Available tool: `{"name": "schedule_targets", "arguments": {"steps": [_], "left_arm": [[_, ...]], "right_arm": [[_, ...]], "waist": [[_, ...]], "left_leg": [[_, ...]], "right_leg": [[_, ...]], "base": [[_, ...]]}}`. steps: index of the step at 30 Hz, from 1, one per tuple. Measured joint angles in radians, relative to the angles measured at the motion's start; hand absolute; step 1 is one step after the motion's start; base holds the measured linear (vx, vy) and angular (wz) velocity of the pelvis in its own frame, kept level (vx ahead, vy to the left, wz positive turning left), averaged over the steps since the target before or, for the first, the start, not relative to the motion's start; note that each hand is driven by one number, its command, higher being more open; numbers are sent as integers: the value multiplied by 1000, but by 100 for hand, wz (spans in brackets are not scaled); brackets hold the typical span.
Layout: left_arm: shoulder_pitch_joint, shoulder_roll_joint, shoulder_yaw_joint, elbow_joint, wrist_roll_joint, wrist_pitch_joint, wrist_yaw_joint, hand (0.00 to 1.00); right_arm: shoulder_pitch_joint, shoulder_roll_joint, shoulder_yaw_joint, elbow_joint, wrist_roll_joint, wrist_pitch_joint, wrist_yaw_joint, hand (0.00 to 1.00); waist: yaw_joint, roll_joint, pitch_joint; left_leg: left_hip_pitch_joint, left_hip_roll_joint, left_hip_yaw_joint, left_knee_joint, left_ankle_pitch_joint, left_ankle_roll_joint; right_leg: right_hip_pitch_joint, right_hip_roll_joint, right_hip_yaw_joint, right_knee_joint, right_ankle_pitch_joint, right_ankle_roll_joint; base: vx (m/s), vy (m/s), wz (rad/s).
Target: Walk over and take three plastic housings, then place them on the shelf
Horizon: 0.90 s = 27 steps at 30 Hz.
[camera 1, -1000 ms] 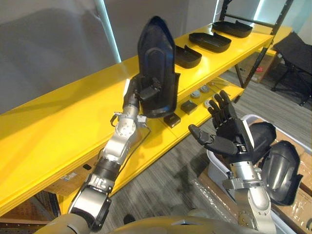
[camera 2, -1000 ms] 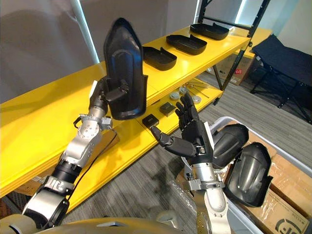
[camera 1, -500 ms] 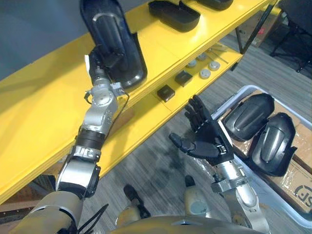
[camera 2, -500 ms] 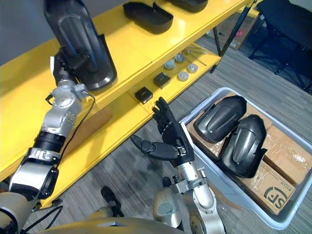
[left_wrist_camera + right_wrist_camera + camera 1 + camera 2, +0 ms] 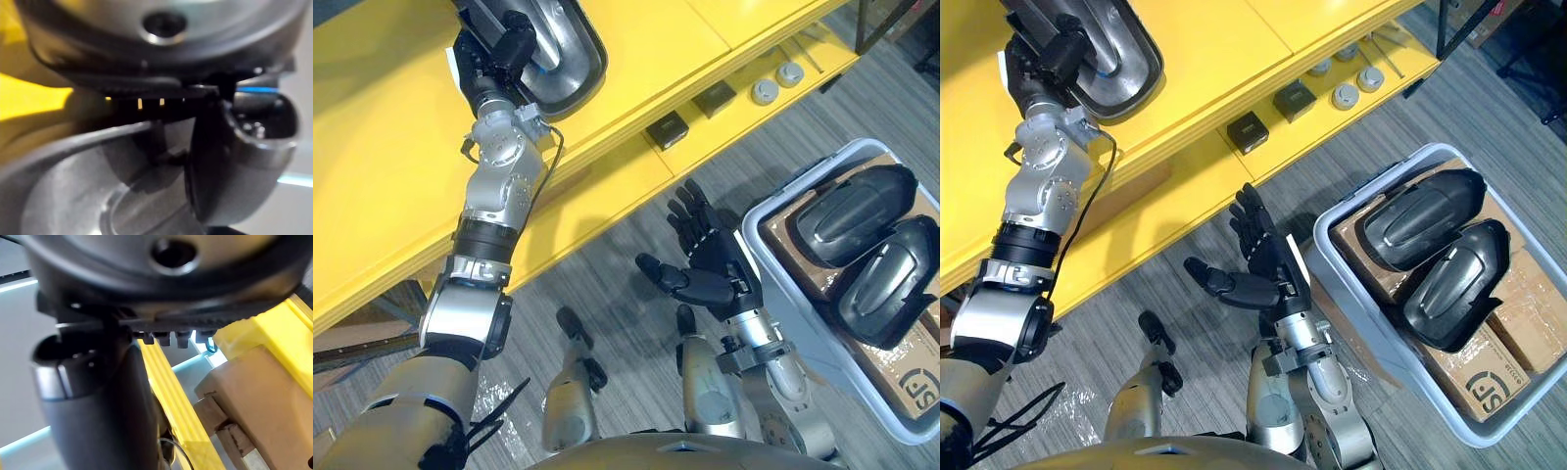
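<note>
A black plastic housing [image 5: 563, 49] rests against the top of the yellow shelf [image 5: 646, 49], its far end cut off by the view's edge. My left hand [image 5: 504, 44] is shut on its near end; in the left wrist view the thumb [image 5: 239, 161] presses on the housing's grey surface [image 5: 63, 196]. My right hand [image 5: 705, 276] hangs open, palm up and holding nothing, over the floor in front of the shelf. Two more black housings [image 5: 1420, 220] [image 5: 1454, 284] lie side by side in a grey bin [image 5: 1368, 182] on the floor at the right.
The shelf's lower board [image 5: 607, 191] carries two small black boxes [image 5: 668, 129] [image 5: 715, 98] and round grey parts [image 5: 764, 91]. A cardboard box [image 5: 1489, 387] lies under the housings in the bin. Striped grey floor lies between shelf and bin.
The camera has tilted down, shifting the whole picture. The held housing has gone from upright above the shelf to leaning low over its top. The right hand stays open.
</note>
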Motion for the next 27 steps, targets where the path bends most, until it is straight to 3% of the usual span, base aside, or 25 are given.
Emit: {"name": "schedule_targets", "arguments": {"steps": [6,17,24,27], "left_arm": [[-34,46,-30,21,11,44,-43,100],[-61,97,-41,59,48,198,-92,100],[-68,118,-37,113,86,211,14,100],[-69,118,-16,113,88,183,88,100]], "right_arm": [[1,0,6,0,0,2,-14,100],[6,-5,40,0,20,2,-25,100],[35,-9,83,0,42,0,-24,100],[47,-15,86,0,40,-1,-23,100]], "waist": [[11,13,19],[9,14,20],[-12,16,19],[-17,17,18]], "left_leg": [[4,-9,-1,0,3,1],[42,-13,4,-1,-12,-3],[77,-16,19,-1,-6,6],[88,-16,19,-2,-10,5]], "right_leg": [[-3,-9,0,11,-6,2],[34,-14,1,12,-11,5],[60,-16,12,12,-9,7],[73,-16,10,12,-9,7]], "base": [[19,-26,0],[2,-10,0],[19,-21,-5],[8,-34,2]]}}
